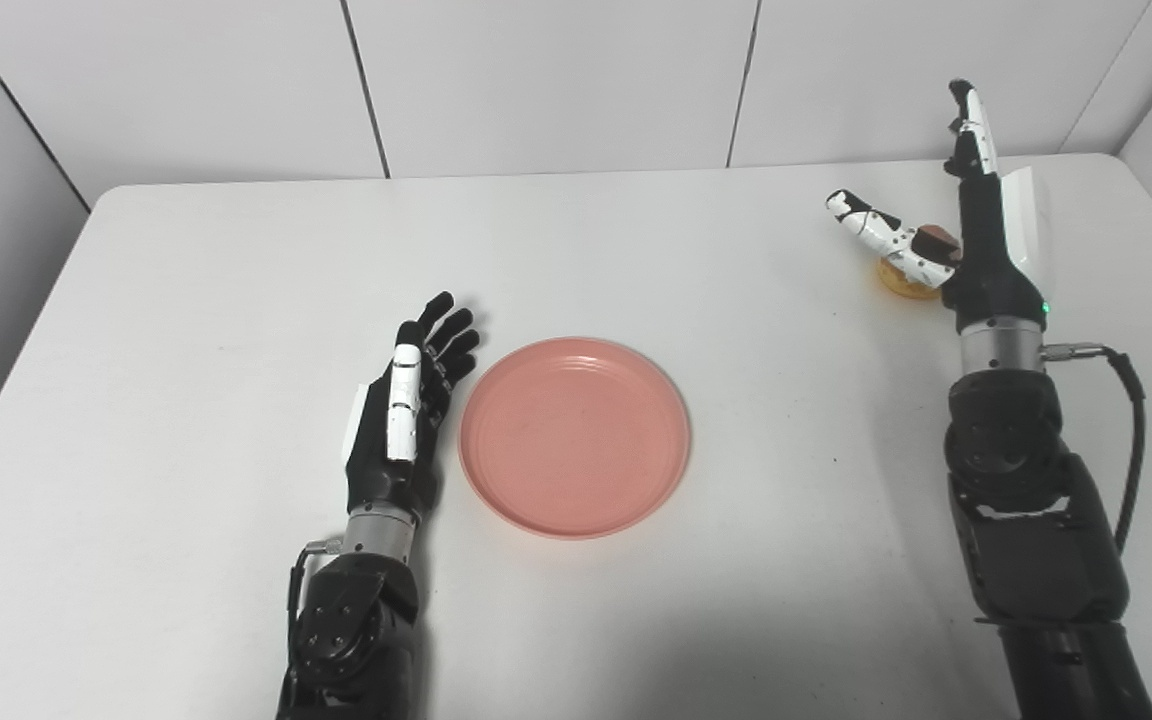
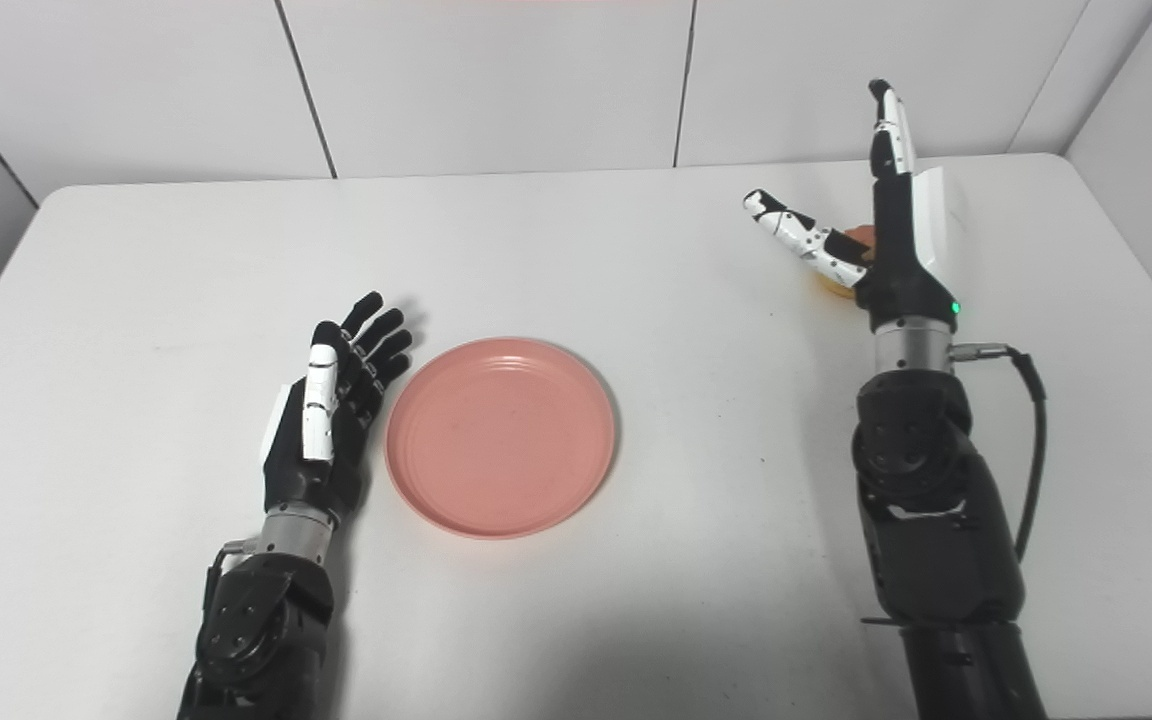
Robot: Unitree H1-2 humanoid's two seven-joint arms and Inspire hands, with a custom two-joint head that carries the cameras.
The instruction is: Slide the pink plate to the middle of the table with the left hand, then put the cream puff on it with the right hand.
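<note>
Pink plate (image 1: 574,436) sits flat near the middle of the white bench (image 1: 236,300), empty, so the slide step looks done or close to it. Left hand (image 1: 406,420) lies just beside the plate's left rim, fingers (image 1: 451,335) stretched out and apart, holding nothing; whether the fingers touch the rim I can't tell, looks like a hair of gap. That edge-on pose fits a sideways push. Right hand (image 2: 876,240) is at the far right of the bench, fingers spread wide with the thumb angled out left and the rest pointing up and away, nothing gripped. The cream puff (image 1: 921,262) sits on the bench right at that hand, between thumb and palm, brown top and pale base, partly hidden by the thumb; likely the hand is set around it ready to close, contact not clear. Puff and plate are well apart. Bench between them carries nothing, so nothing blocks the carry. Behind: plain white wall panels (image 1: 536,80), not in the way. Main risk as I see it: soft puff squashing or slipping in a wide grasp.
</note>
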